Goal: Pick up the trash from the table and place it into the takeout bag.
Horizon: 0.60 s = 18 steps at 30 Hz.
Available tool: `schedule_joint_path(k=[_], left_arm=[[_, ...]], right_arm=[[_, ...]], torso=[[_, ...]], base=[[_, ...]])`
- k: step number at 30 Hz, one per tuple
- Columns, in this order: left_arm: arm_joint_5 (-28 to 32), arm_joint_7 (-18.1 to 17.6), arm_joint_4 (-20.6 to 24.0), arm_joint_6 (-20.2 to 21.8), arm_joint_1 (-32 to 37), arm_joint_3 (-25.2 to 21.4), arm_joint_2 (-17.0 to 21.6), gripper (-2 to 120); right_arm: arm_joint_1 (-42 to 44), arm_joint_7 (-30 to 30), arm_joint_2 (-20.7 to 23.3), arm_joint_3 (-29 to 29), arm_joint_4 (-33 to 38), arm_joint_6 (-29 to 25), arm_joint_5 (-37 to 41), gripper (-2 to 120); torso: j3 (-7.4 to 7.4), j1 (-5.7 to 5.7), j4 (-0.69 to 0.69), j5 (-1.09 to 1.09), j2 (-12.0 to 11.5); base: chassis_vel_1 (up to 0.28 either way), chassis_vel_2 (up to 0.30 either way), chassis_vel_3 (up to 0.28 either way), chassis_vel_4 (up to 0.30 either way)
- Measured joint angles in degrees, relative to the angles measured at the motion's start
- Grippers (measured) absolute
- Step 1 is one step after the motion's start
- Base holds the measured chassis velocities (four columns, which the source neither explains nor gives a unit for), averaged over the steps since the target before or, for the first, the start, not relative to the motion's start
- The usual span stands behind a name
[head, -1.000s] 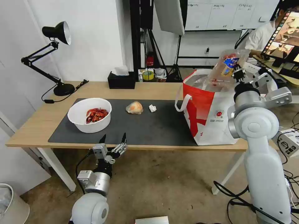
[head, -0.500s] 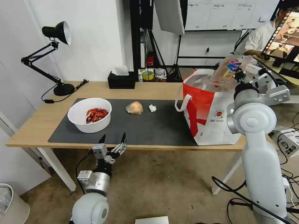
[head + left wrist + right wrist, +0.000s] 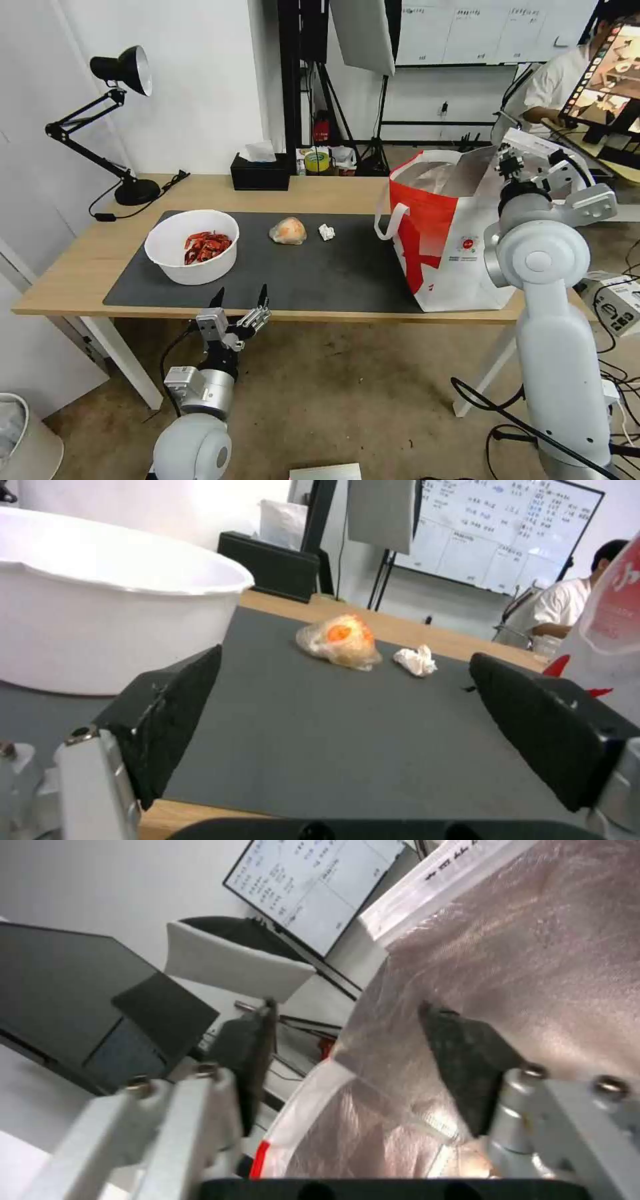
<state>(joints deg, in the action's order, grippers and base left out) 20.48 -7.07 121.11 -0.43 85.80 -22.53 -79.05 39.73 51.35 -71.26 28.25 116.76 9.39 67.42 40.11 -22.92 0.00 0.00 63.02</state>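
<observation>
Right claw [image 3: 343,1040] open and empty over the mouth of the red-and-white foil-lined takeout bag [image 3: 440,247] at the table's [image 3: 320,190] right end. Left claw [image 3: 241,300] open below the front edge; white round plastic bowl of red crayfish shells [image 3: 192,245], plastic-wrapped orange lump [image 3: 288,231] and crumpled white tissue wad [image 3: 326,231] sit on the dark grey mat [image 3: 320,273]

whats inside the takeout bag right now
The takeout bag shows crinkled silver foil lining through its open top, with the right gripper open just above the mouth. The bag's walls hide its bottom, so whatever lies there can't be seen.
</observation>
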Motion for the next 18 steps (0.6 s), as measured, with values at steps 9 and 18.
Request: schedule_joint_path(k=[9, 18], left_arm=[[0.0, -0.1, 0.5, 0.0, 0.1, 0.0, 0.0, 100], [0.0, -0.1, 0.9, 0.0, 0.2, -0.1, -0.3, 100]], right_arm=[[0.4, -3.7, 1.0, 0.0, 2.1, -0.1, -0.5, 94], [2.9, -11.7, 2.6, -0.8, 5.6, -0.6, -3.3, 100]], torso=[[0.0, 0.0, 0.0, 0.0, 0.0], [0.0, 0.0, 0.0, 0.0, 0.0]], base=[[0.0, 0.0, 0.0, 0.0], [0.0, 0.0, 0.0, 0.0]])
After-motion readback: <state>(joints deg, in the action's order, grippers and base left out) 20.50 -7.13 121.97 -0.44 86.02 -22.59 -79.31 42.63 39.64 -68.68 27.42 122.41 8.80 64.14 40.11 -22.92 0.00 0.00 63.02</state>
